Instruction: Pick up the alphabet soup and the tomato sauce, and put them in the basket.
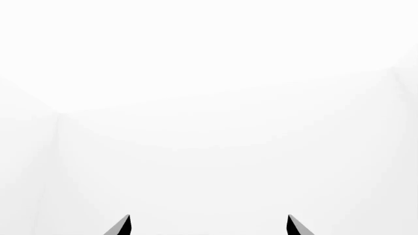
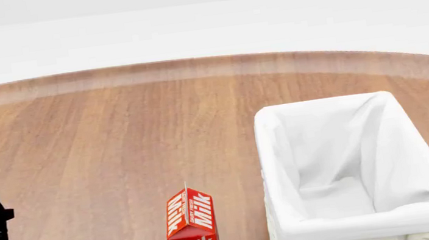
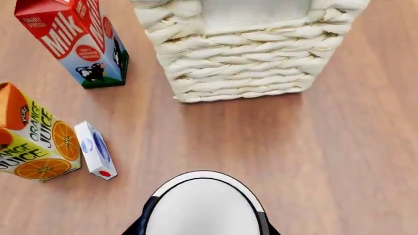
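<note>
In the left wrist view, the left gripper [image 1: 209, 226] shows two dark fingertips spread apart over blank white, holding nothing. In the head view, the basket [image 2: 336, 111] stands on the wooden table [image 2: 103, 146], with a milk carton [image 2: 192, 230] upright beside it. In the right wrist view, a silver-topped can [image 3: 203, 205] is clasped in the right gripper. An orange juice carton [image 3: 33, 137] and a small white box [image 3: 95, 150] stand in front of the milk carton.
</note>
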You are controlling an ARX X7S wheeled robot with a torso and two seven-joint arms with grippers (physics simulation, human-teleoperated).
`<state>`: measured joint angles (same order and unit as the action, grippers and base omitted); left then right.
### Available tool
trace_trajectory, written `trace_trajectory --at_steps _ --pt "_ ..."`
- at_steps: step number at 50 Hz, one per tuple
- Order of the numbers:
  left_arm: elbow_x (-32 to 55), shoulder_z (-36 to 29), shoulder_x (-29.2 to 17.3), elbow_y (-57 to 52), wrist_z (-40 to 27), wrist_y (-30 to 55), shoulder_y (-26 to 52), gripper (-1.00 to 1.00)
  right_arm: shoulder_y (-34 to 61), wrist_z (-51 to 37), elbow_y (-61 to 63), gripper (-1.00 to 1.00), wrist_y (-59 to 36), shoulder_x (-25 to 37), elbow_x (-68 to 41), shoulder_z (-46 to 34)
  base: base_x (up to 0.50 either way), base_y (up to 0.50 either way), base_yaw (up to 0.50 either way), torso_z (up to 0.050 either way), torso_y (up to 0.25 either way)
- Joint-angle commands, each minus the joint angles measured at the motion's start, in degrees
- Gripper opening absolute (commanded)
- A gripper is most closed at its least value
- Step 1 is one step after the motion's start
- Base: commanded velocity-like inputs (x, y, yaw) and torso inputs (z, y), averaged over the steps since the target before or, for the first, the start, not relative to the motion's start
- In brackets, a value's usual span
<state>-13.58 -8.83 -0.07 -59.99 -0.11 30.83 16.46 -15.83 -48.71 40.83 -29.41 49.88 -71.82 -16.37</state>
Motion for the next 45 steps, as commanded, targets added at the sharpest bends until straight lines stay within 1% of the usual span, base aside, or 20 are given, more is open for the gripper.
trace_trajectory --at_steps 1,7,8,9,16,24,25,29,35,41,42,43,45 --pt "0.0 -0.1 0.0 0.0 0.0 0.0 0.1 1.0 5.8 -3.9 5.8 -1.0 -1.9 3.3 -4.8 3.8 0.0 0.0 0.0 0.0 0.0" --pt "-0.2 -0.3 0.0 0.0 0.1 0.3 0.3 1.0 10.8 -6.7 8.3 -1.0 -2.7 5.1 -9.0 5.2 0.0 0.0 0.0 0.0 0.0" --pt "-0.1 -0.2 0.0 0.0 0.0 0.3 0.3 1.0 10.8 -5.7 7.7 -1.0 -2.5 4.5 -7.8 5.1 0.0 0.0 0.0 0.0 0.0" --pt "-0.1 -0.1 0.0 0.0 0.1 0.3 0.3 1.0 12.4 -7.3 8.8 -1.0 -2.6 5.6 -10.5 5.8 0.0 0.0 0.0 0.0 0.0" --pt "-0.1 -0.2 0.0 0.0 0.2 0.5 0.6 1.0 18.9 -10.5 10.5 -1.0 -3.6 7.0 -15.4 6.4 0.0 0.0 0.0 0.0 0.001" --pt "-0.1 0.2 0.0 0.0 0.5 0.7 1.0 1.0 26.4 -12.8 10.5 -1.0 -5.1 6.9 -19.1 5.7 0.0 0.0 0.0 0.0 0.0" --pt "0.0 0.2 0.0 0.0 0.5 0.7 0.9 1.0 26.8 -12.3 10.2 -1.0 -5.2 6.4 -18.2 5.4 0.0 0.0 0.0 0.0 0.0" --pt "0.1 0.2 0.0 0.0 0.3 0.4 0.6 1.0 32.2 -14.6 10.3 -1.0 -6.1 7.1 -22.3 5.1 0.0 0.0 0.0 0.0 0.0" --pt "0.1 0.1 0.0 0.0 0.3 0.2 0.2 1.0 36.3 -15.0 9.2 -1.0 -7.1 6.4 -23.4 4.3 0.0 0.0 0.0 0.0 0.0" --pt "0.1 -0.1 0.0 0.0 0.0 0.0 -0.1 1.0 43.5 -16.1 6.6 -1.0 -9.0 5.3 -25.2 2.8 0.0 0.0 0.0 0.0 0.002" --pt "0.1 -0.1 0.0 0.0 0.0 0.0 -0.1 1.0 42.4 -14.9 6.2 -1.0 -8.9 4.7 -23.0 2.7 0.0 0.0 0.0 0.0 0.0" --pt "0.2 0.0 0.0 0.0 0.0 0.1 -0.1 1.0 45.4 -16.1 5.6 -1.0 -9.5 4.8 -25.1 2.3 0.0 0.0 0.0 0.0 0.0" --pt "0.1 0.0 0.0 0.0 0.1 0.1 -0.1 1.0 47.3 -16.6 5.0 -1.0 -9.9 4.5 -26.0 2.0 0.0 0.0 0.0 0.0 0.0"
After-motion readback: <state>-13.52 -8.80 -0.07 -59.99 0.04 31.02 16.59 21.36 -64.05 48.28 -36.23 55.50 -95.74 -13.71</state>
